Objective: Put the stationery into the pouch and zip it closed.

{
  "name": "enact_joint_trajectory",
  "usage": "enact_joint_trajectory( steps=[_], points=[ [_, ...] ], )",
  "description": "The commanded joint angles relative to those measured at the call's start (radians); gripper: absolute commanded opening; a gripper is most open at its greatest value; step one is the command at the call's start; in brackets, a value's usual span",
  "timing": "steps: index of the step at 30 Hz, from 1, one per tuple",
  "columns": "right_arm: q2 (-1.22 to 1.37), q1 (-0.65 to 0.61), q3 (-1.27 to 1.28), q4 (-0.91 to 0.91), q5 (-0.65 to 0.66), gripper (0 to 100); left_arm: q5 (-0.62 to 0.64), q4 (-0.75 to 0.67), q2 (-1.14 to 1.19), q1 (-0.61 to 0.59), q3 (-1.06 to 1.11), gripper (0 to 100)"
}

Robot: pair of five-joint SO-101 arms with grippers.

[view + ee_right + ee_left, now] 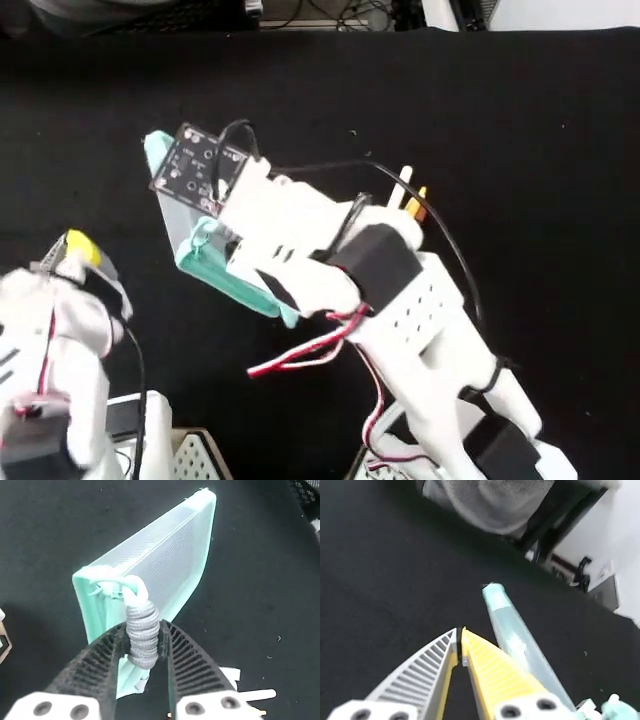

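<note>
A mint-green mesh pouch (165, 555) lies on the black table (520, 120), left of centre in the high view, where the right arm partly covers the pouch (190, 245). My right gripper (143, 630) is shut on the grey corded zipper pull (142, 637) at one end of the pouch. Some stationery, a white pen (404, 184) and an orange one (419, 200), lies beside the right arm; the pens' ends (252, 696) show past the fingers. My left gripper (459, 634) hovers over bare cloth at the table's left with its tips together and nothing in them, close to the pouch's end (495, 596); its yellow finger (80, 247) shows from above.
The right arm's white body (420, 310) with red wires (300, 355) crosses the middle of the table. A grey mesh chair (490, 500) and cables (330, 15) stand beyond the far edge. The table's right and far parts are bare cloth.
</note>
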Motion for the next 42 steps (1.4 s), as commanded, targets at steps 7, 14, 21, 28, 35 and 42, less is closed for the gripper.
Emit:
enact_joint_trajectory(
  steps=[7, 14, 21, 28, 35, 42],
  points=[
    [-0.127, -0.008, -0.01, 0.002, 0.066, 1.2, -0.434, 0.018, 0.017, 0.024, 0.048, 17],
    [-0.128, -0.014, -0.018, 0.003, 0.094, 1.2, -0.442, -0.028, 0.017, 0.025, 0.045, 19],
    [-0.136, -0.014, -0.018, 0.049, 0.107, 1.2, -0.491, 0.077, 0.018, 0.245, -0.025, 20],
    [-0.136, -0.012, -0.015, 0.072, 0.107, 1.2, -0.539, 0.103, 0.026, 0.372, -0.024, 20],
    [-0.136, -0.012, -0.012, 0.072, 0.107, 1.2, -0.54, 0.095, 0.028, 0.372, -0.019, 20],
    [-0.131, -0.009, -0.012, 0.072, 0.107, 1.2, -0.534, 0.141, 0.02, 0.374, -0.047, 20]
  ],
)
